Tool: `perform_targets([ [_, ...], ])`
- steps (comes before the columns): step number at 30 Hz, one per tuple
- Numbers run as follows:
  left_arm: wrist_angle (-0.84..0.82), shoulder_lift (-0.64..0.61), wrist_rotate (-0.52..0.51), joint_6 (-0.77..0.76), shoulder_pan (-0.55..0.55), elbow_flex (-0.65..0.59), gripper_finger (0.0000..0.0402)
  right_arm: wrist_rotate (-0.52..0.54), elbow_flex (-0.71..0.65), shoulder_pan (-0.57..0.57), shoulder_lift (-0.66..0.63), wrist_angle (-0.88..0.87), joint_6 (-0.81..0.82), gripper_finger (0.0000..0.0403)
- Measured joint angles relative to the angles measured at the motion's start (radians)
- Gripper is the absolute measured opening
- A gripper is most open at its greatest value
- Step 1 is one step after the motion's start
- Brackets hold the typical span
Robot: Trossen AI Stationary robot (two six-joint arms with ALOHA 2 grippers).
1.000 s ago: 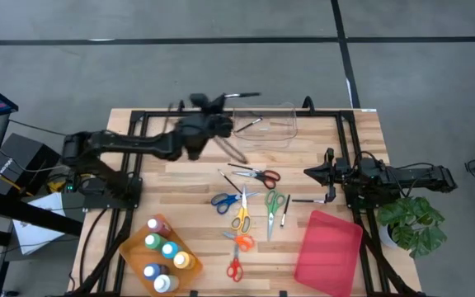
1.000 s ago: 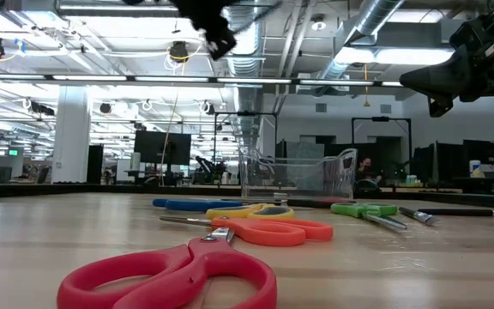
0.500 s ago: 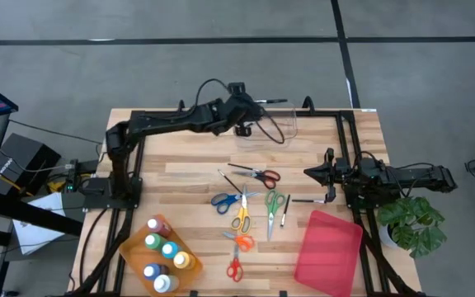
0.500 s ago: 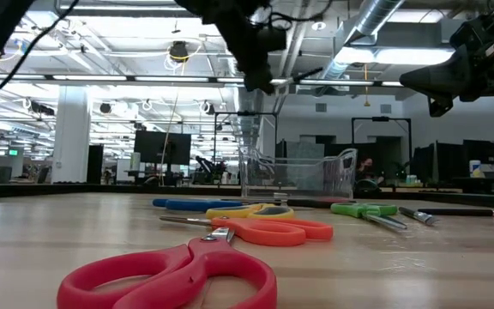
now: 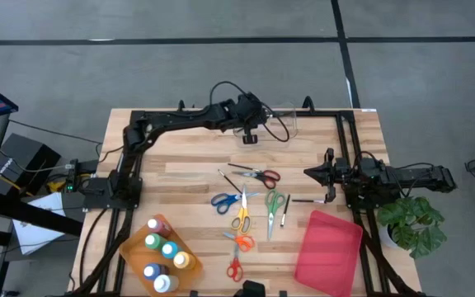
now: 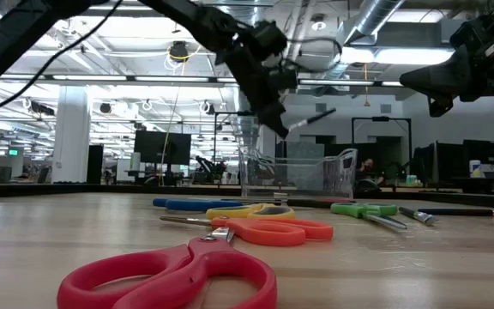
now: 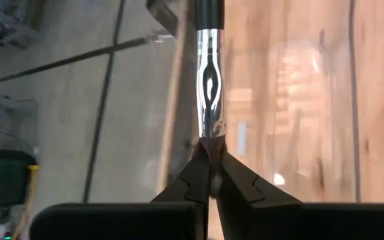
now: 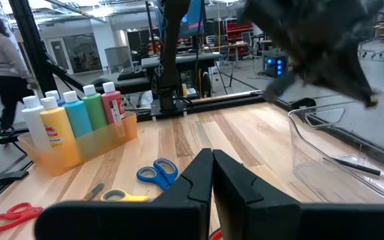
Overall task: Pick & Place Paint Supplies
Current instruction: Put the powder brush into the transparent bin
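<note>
Left gripper moved over clear bin, clamping brush.

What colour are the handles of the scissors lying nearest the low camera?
Red: the nearest scissors show best in the low view.

No text, label, brand, number or sign can be read in any of the views. The dark box on the floor off the bench's left edge bears a pale mark, too small to make out. The paint bottles carry labels whose print cannot be read.
</note>
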Motion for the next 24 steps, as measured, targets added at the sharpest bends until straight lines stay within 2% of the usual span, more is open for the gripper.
perform_targets([
  [9,0.011,0.092,0.009,-0.067,0.036,0.0,0.0005,0.0,0.0,0.0,0.0,0.0,0.0,0.0008],
  [16,0.012,0.095,0.113,-0.144,0.057,-0.001,0.0005,0.0,0.0,0.0,0.0,0.0,0.0,0.0008],
  [24,0.017,0.095,0.136,-0.196,0.072,-0.001,0.0005,0.0,0.0,0.0,0.0,0.0,0.0,0.0008],
])
